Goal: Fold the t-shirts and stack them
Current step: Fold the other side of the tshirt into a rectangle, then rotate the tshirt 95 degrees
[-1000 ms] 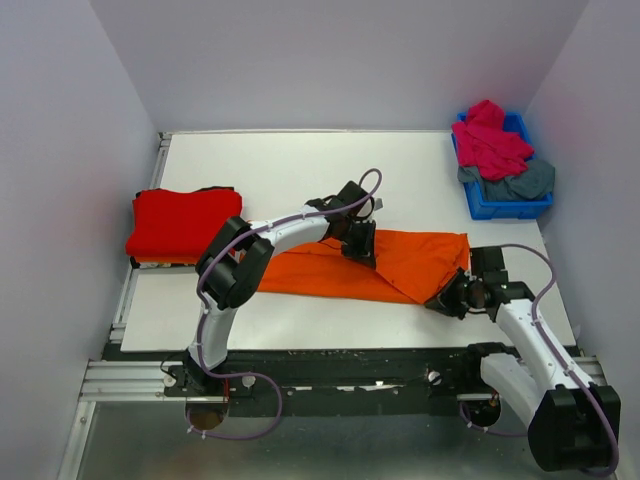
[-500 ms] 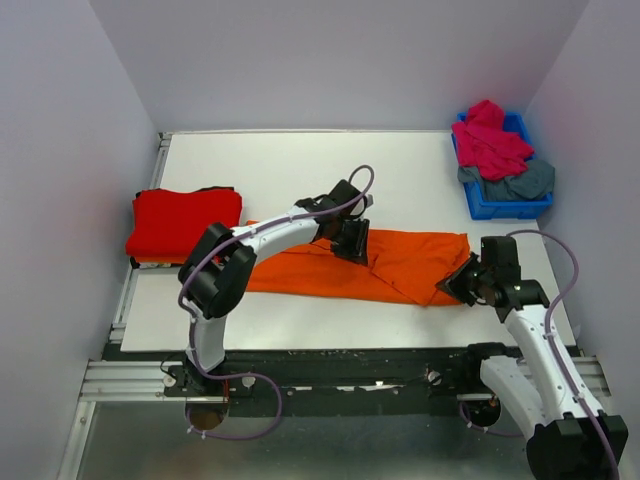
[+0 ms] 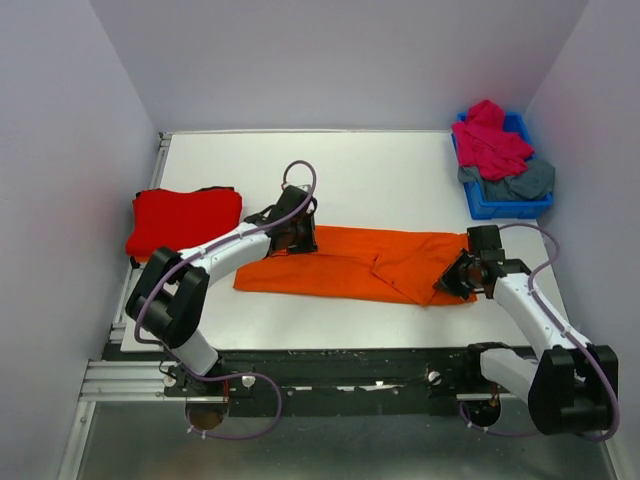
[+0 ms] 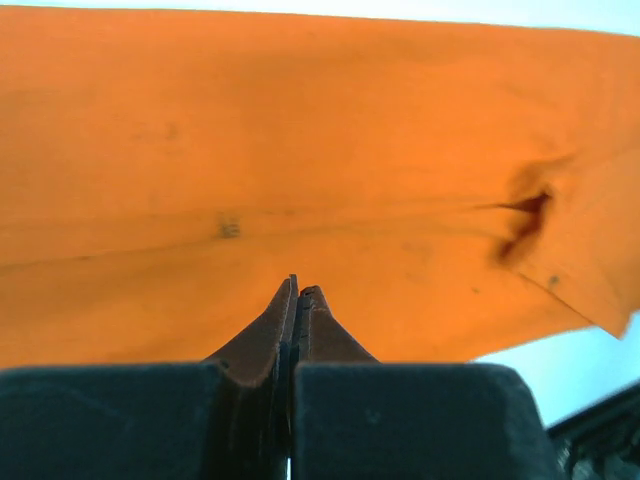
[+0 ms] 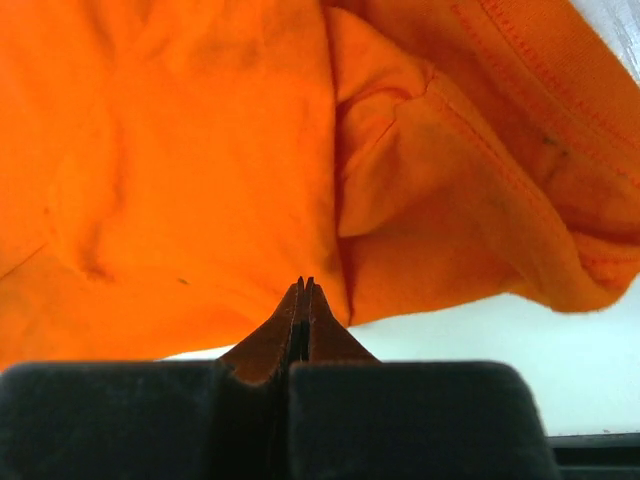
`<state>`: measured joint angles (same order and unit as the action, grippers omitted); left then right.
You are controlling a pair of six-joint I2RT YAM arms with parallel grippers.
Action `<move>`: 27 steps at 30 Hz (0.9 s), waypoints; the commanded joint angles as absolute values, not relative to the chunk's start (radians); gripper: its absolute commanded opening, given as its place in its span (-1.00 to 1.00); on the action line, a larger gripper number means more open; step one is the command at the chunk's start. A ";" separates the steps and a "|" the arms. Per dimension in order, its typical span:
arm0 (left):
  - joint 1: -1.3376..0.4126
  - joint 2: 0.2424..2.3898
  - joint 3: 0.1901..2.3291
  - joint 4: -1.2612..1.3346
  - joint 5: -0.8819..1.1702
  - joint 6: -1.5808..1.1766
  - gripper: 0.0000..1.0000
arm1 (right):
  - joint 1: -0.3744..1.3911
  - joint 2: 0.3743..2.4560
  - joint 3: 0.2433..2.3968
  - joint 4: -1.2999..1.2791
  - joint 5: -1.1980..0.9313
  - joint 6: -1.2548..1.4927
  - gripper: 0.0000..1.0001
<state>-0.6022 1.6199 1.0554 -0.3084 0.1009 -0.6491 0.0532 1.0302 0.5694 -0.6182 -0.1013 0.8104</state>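
Barely midway: red t-shirt (image 3: 183, 222) folded aside, orange t-shirt (image 3: 350, 265) a mere strip, pink t-shirt (image 3: 490, 140) and grey t-shirt (image 3: 525, 182) binned, left end effector (image 4: 298, 292) and right end effector (image 5: 304, 283) pressed together.

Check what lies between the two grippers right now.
The orange t-shirt lies stretched along the table between the left gripper and the right gripper. Nothing else lies on that stretch, as the top view shows.

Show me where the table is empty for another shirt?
The biggest bare patch of table lies at the back, behind the orange t-shirt, between the red t-shirt and the blue bin. A thin strip runs in front of the orange one. That row is crowded: left gripper and right gripper are there.
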 commanded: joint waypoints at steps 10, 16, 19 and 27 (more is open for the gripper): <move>-0.497 1.591 1.014 -0.287 -0.239 -0.781 -1.00 | 0.058 1.209 0.612 -0.479 -0.060 0.827 -0.99; -0.457 1.699 1.094 -0.339 -0.265 -0.802 -1.00 | 0.058 1.269 0.629 -0.472 -0.043 0.821 -0.99; -0.436 1.747 1.100 -0.351 -0.241 -0.822 -1.00 | 0.058 1.299 0.635 -0.471 -0.035 0.824 -0.99; -0.425 1.818 1.088 -0.385 -0.229 -0.868 -1.00 | 0.100 1.431 0.686 -0.436 -0.015 0.813 -0.99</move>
